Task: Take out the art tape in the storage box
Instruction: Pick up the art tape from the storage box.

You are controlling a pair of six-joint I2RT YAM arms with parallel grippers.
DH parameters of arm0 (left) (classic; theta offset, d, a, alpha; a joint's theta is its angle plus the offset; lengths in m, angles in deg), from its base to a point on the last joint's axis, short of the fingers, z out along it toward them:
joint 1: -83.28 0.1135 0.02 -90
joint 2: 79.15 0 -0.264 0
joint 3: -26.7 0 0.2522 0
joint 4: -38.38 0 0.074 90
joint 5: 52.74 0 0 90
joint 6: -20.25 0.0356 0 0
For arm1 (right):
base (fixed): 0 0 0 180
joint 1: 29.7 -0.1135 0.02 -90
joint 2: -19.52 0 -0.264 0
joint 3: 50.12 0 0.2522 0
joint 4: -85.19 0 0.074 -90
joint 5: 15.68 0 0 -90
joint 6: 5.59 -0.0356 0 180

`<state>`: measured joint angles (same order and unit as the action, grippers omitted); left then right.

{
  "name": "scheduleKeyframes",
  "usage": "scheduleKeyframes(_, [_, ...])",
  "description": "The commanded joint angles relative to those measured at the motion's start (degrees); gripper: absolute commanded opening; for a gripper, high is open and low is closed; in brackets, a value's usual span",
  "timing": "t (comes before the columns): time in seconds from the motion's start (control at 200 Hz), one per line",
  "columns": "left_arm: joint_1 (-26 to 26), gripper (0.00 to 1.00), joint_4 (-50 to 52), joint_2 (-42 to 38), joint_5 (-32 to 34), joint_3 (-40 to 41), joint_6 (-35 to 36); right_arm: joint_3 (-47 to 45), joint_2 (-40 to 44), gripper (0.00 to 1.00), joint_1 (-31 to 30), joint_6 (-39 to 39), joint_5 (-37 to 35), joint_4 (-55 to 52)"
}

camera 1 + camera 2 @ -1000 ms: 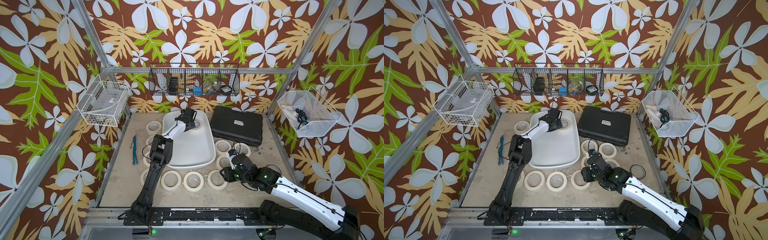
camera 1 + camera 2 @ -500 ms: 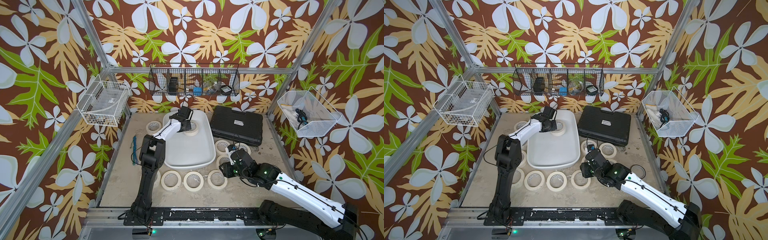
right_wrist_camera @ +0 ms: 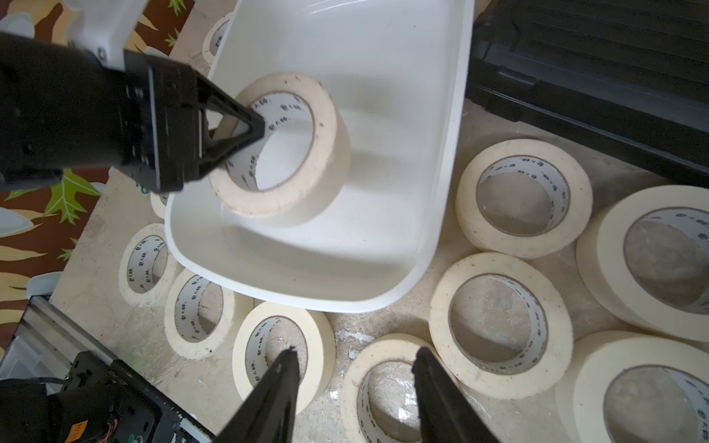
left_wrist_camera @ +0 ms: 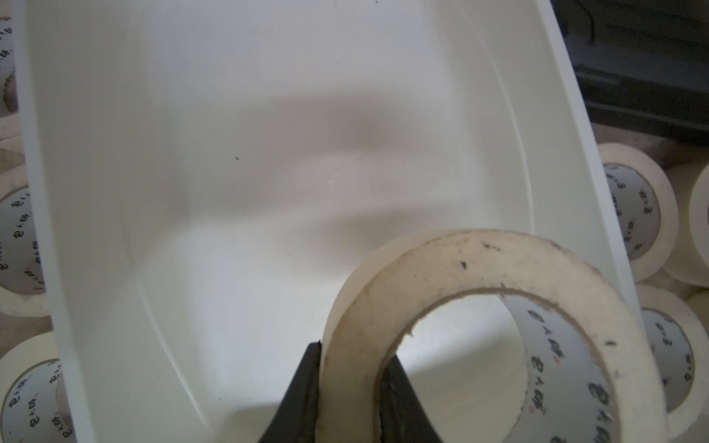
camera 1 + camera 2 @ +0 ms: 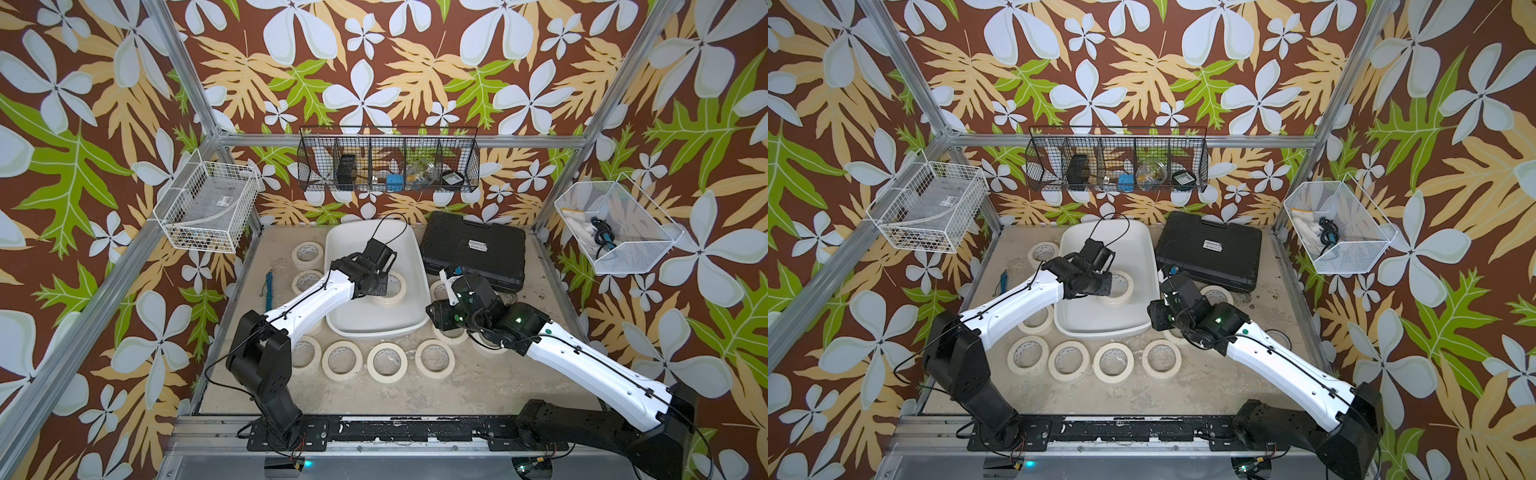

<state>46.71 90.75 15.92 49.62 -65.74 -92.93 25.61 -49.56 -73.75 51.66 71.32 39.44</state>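
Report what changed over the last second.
The left gripper closed on the roll at the far end of the tub, then drew it back toward mid-tub, tilted. The right gripper edged toward the tub, still open. The table rolls and case stayed put.

The table (image 5: 478,386) has a beige, stained top, and both top views show it. On it the white storage box (image 5: 361,322) stands near the middle toward the back, and the black hard case (image 5: 473,245) lies just beside the box, on the side of the right arm. Cream art tape rolls (image 5: 386,360) lie flat around the box, with a row before its front edge and some along each side, and a thin blue cord (image 5: 268,284) lies near the left edge of the table.
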Motion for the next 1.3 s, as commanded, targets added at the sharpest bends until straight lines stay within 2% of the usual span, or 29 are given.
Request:
scheduleKeyframes(0.0, [-3.5, 0.11, -0.6, -3.1, 0.6, 3.1, -0.9, 1.9, -2.1, 0.52, 0.0, 1.4, 0.8, 1.7])
scheduleKeyframes(0.14, [-7.0, 0.11, -1.4, -6.7, -0.1, 7.2, -2.1, 2.9, -5.0, 0.52, 0.0, 2.1, 1.9, 2.8])
scheduleKeyframes(0.39, [-9.8, 0.11, -4.6, -11.5, -2.2, 12.1, -3.3, 2.6, -9.2, 0.51, 0.0, 2.2, 5.7, 4.3])
scheduleKeyframes(0.796, [-11.7, 0.11, -4.9, -12.1, -2.3, 12.2, -2.9, 3.0, -15.3, 0.49, -0.1, 3.1, 7.3, 5.1])
scheduleKeyframes(1.016, [-11.8, 0.13, -4.7, -11.4, -2.0, 12.4, -2.9, 4.9, -17.5, 0.34, -0.1, 3.8, 6.7, 3.7])
scheduleKeyframes(1.296, [-11.8, 0.35, -5.5, -12.0, -0.8, 12.7, -5.6, 5.2, -15.2, 0.16, -0.1, 3.5, 4.3, 1.1])
